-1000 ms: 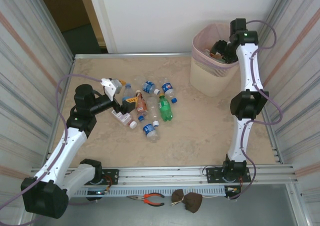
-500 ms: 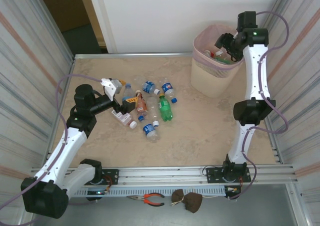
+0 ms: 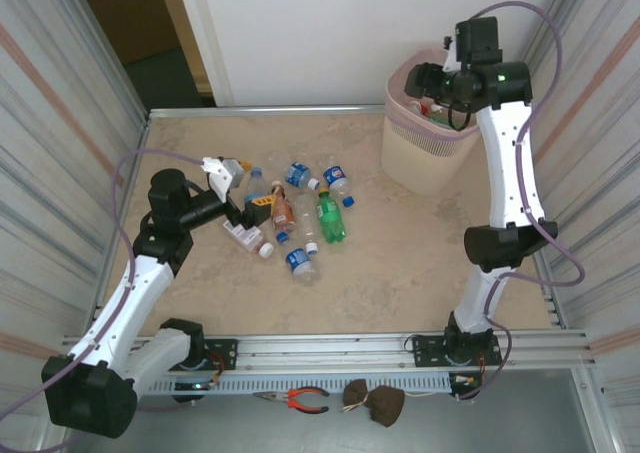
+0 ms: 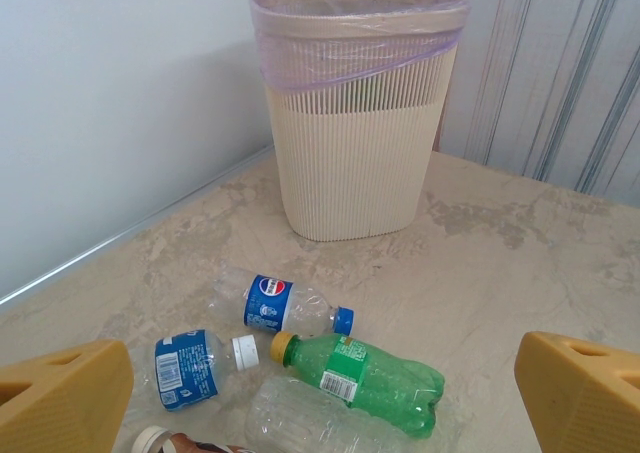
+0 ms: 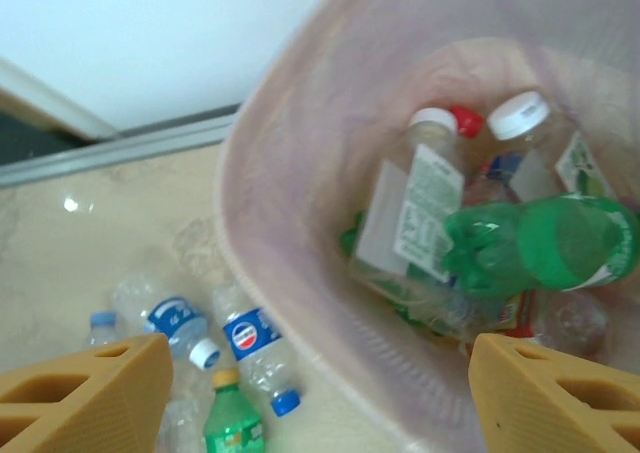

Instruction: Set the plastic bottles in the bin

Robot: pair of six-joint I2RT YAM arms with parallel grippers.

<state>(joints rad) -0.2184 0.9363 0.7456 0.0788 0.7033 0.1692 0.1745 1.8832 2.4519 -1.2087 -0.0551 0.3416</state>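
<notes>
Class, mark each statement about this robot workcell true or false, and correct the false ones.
1. The bin stands upright on the table. True.
2. The bin holds nothing. False: several bottles lie inside it, among them a green bottle.
3. The right gripper hovers above the bin with its jaws open. True.
4. The left gripper is clamped on a bottle. False: its jaws stand open and empty, and the yellow-capped bottle lies on the table in front of it.
</notes>
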